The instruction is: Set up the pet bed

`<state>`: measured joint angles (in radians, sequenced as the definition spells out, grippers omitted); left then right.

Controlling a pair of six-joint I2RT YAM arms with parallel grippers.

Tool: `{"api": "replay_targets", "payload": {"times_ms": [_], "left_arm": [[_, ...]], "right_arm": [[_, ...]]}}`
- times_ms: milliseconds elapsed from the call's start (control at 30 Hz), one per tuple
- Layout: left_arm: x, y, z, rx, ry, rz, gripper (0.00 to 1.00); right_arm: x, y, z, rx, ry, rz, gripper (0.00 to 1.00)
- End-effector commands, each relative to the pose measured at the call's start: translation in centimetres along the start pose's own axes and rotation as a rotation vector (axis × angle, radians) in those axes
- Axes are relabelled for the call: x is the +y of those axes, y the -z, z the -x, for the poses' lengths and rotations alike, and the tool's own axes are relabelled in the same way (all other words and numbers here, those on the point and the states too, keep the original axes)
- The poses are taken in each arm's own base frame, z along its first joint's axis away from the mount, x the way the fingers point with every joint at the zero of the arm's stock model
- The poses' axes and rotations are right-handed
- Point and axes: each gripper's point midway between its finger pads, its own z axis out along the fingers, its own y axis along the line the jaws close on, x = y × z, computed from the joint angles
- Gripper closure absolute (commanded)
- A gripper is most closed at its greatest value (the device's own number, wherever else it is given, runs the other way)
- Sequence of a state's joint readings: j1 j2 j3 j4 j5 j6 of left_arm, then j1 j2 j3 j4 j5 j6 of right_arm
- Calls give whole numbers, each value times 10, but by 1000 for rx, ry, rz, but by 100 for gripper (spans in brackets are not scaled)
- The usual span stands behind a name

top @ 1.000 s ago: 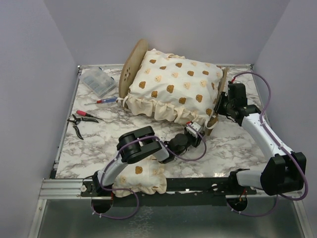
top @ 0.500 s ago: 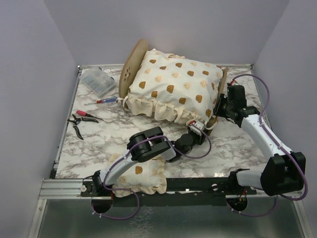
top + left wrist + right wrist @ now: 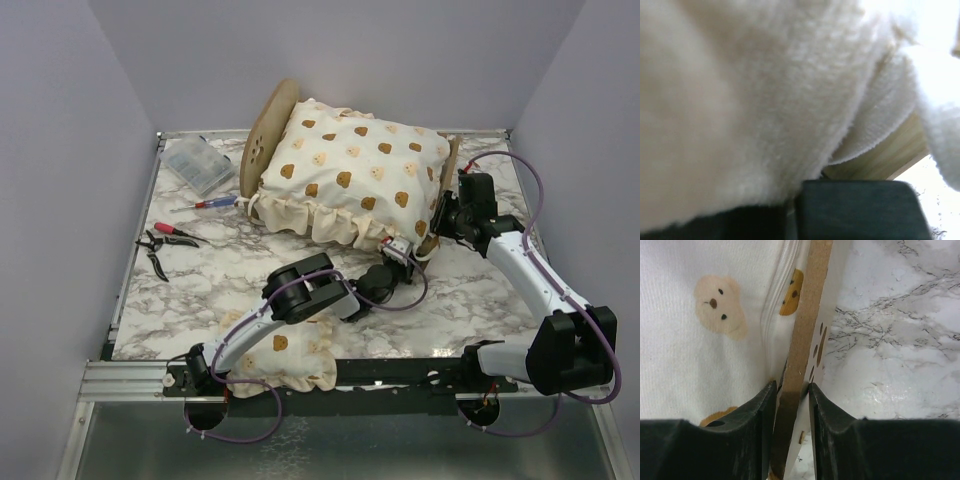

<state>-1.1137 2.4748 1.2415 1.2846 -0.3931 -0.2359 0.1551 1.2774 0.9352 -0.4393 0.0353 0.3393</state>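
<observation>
Plywood is what I look at first: the bed (image 3: 268,130) stands at the far middle of the table (image 3: 480,290), its round headboard on one end and the low end board on the other. I see almost only these two boards, because the cushion (image 3: 350,165) with bear print lies on the bed and covers the rest; its ruffle hangs over the near side of the bed.

At the low end of the bed, the right gripper (image 3: 441,214) pinches the edge of the board. In the right wrist view both fingers (image 3: 762,410) press on the thin board (image 3: 812,305) from two sides, with the cushion (image 3: 700,315) on one side and bare table on the other.

At the near corner of the bed, on the same low end, the left gripper (image 3: 402,254) is pushed against the ruffle. Its wrist view is filled with white fleecy fabric (image 3: 740,100); only one dark finger (image 3: 860,210) and a strip of plywood show, but this gripper is pressed together.

Well apart from the bed, at the near table edge, lies the pillow (image 3: 290,360), partly under the left arm. Beyond the headboard side of the bed are a clear box (image 3: 197,165), a screwdriver (image 3: 215,203) and pliers (image 3: 160,245).
</observation>
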Motion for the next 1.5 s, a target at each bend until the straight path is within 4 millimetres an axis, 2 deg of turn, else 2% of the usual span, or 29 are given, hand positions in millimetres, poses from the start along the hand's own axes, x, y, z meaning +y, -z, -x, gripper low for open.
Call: {"api": "replay_targets", "payload": {"times_ms": [0, 133, 267, 400, 633, 800, 900, 1000, 1100, 1267, 1467], "left_arm": [[1, 6, -6, 1, 54, -42, 100], [-8, 21, 3, 20, 87, -97, 100], [-6, 45, 11, 57, 111, -97, 100], [4, 74, 8, 131, 77, -62, 100], [5, 115, 0, 337, 80, -33, 100], [-9, 143, -16, 544, 80, -56, 100], [-22, 155, -20, 658, 99, -81, 100], [-32, 165, -12, 728, 123, -93, 100], [-34, 169, -1, 765, 117, -72, 100], [-41, 170, 20, 826, 87, -64, 100], [-53, 184, 40, 874, 146, -96, 100]], "right_arm": [[-4, 3, -5, 1, -7, -9, 68], [-10, 6, 3, -29, -11, -50, 70], [-16, 9, 12, -60, -16, -88, 70], [-19, 10, 15, -74, -27, -100, 70], [-23, 9, 16, -84, -41, -115, 69], [-21, 15, 22, -102, -46, -108, 60], [-18, 25, 28, -123, -40, -92, 53], [-17, 38, 32, -140, -31, -79, 48], [-12, 45, 26, -138, -32, -41, 45], [-16, 41, 6, -117, -62, -37, 47], [-2, 42, -2, -135, -92, 58, 47]]}}
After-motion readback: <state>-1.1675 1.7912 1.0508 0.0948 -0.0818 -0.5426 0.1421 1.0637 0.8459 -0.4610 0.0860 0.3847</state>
